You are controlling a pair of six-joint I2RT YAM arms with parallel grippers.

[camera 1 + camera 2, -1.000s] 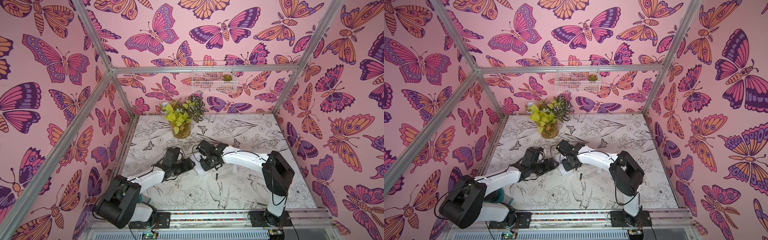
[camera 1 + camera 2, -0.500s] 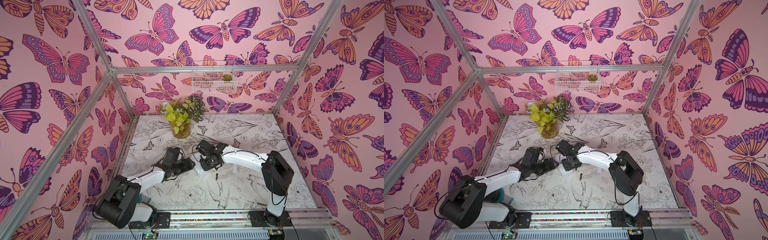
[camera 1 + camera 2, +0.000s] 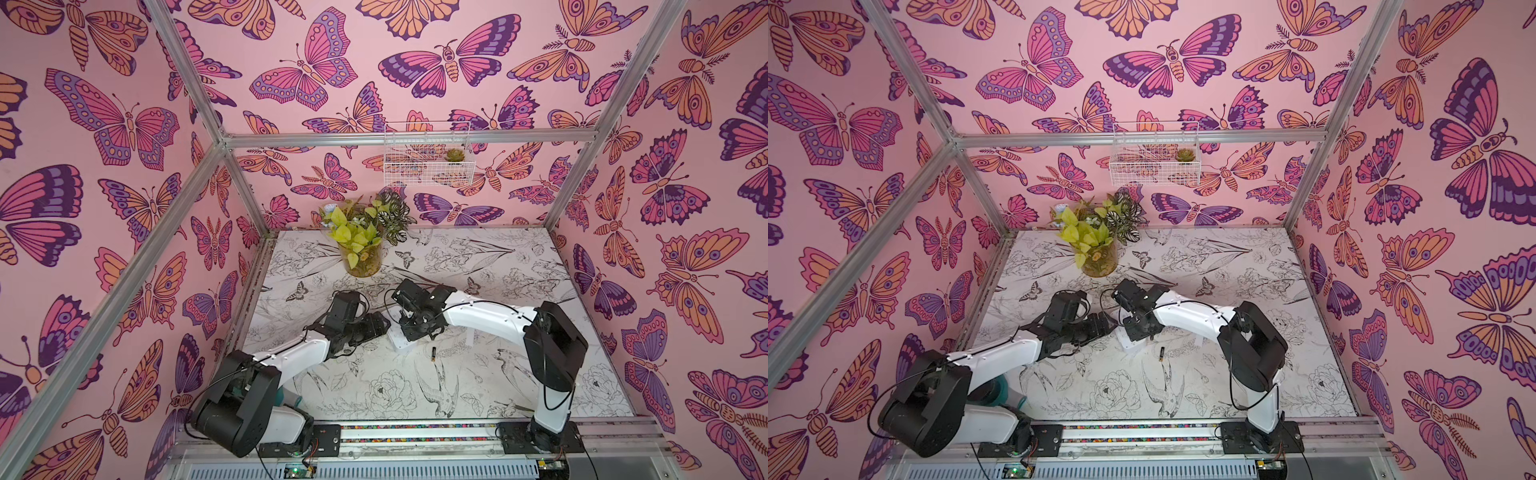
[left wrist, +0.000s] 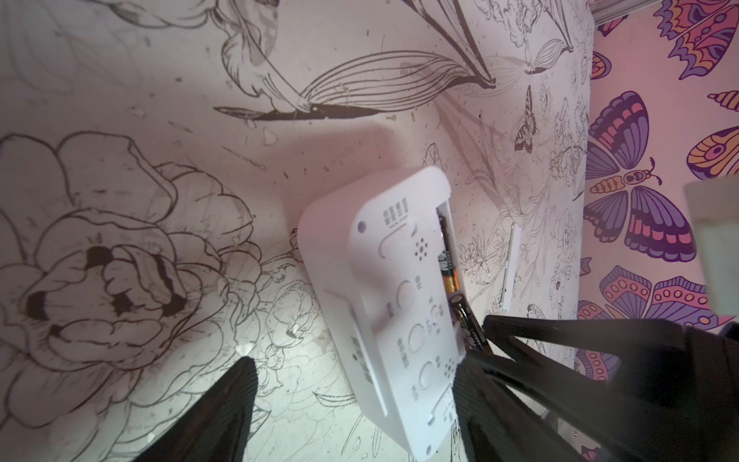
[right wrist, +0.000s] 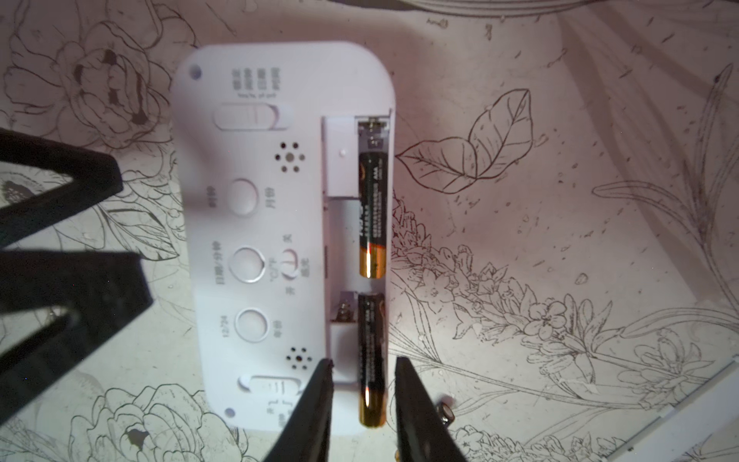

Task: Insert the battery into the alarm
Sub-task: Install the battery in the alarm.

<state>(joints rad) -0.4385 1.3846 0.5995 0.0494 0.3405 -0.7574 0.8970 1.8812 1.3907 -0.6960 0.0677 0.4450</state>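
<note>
While the right claw (image 5: pixel 364 366), jaws released, straddles the second battery (image 5: pixel 372 352) lying lengthwise in the edge slot (image 5: pixel 340 224) of the alarm (image 5: pixel 280 240), back-up on the table (image 5: pixel 560 200), the left claw (image 4: pixel 356 362) stands spread about the alarm's end, so the right arm looks nearer to press.

You have open table (image 3: pixel 478 390) at the frame's lower middle; at centre the left gripper (image 3: pixel 385 326) and right gripper (image 3: pixel 409 332) crowd the alarm (image 3: pixel 400 343) (loose battery (image 3: pixel 433 354) just beside it).
</note>
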